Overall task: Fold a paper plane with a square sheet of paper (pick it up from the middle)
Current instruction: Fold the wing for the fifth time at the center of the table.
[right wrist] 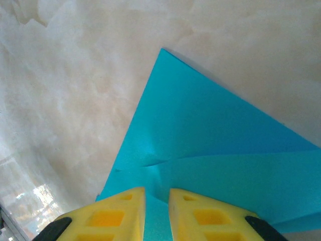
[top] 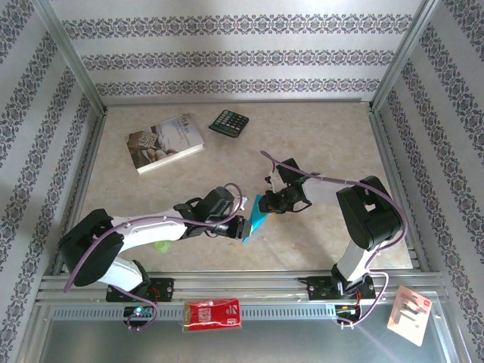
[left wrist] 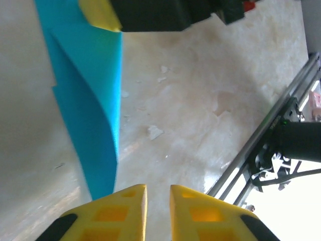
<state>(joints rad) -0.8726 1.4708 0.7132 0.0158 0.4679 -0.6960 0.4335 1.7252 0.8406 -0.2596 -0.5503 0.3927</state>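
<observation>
Right end effector (right wrist: 157, 196) presses down on the folded blue sheet of paper (right wrist: 210, 135), lying on the bench (top: 333, 136) near the middle of its near edge. Left end effector (left wrist: 158, 193) stands just beside it, narrow, holding nothing.

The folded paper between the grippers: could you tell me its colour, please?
The paper is plain turquoise-blue, clearest in the right wrist view.

This is a robotics lab test cell. A white-and-black left robot arm (top: 144, 227) and its right twin (top: 367, 219), trailing purple cables (top: 333, 180), are bolted to a slotted aluminium rail (top: 249, 284). The rail edges a beige marble-look tabletop (top: 325, 128), boxed in by silver aluminium-profile posts (top: 68, 51) and grey floral-striped wallpaper panels (top: 234, 45).
</observation>
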